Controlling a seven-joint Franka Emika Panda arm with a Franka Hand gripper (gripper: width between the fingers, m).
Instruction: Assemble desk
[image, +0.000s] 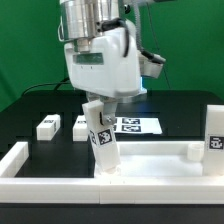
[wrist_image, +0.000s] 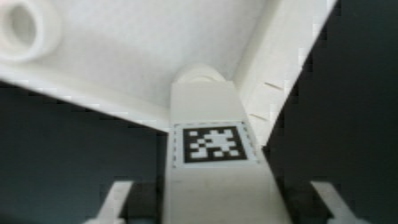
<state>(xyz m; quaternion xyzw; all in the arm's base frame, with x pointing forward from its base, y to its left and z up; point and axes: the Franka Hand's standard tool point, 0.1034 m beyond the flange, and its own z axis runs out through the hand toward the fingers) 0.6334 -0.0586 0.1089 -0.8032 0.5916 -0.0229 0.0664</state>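
white held leg: a block leg with a black-and-white tag on its face, tilted. its upper end sits between the claw's fingers and its lower end is down at the desk top, near the middle of the bench's front edge. whether that lower end touches the top i cannot tell.
claw: clamped on the held leg's upper end, one finger on either side. in the wrist view the fingers flank the leg and its tag faces the camera.
desk top: a wide white tray with a raised rim, lying flat along the bench's front edge, directly below the claw. the wrist view shows a round hole in it, beyond the held leg.
standing leg: upright at the desk top's end on the exterior view's right, tag showing, well apart from the claw.
loose legs: two, one beside the other, lying on the bench behind the desk top toward the exterior view's left, near each other but apart.
marker board: flat on the bench behind the claw, partly hidden by the arm.
bench: black.
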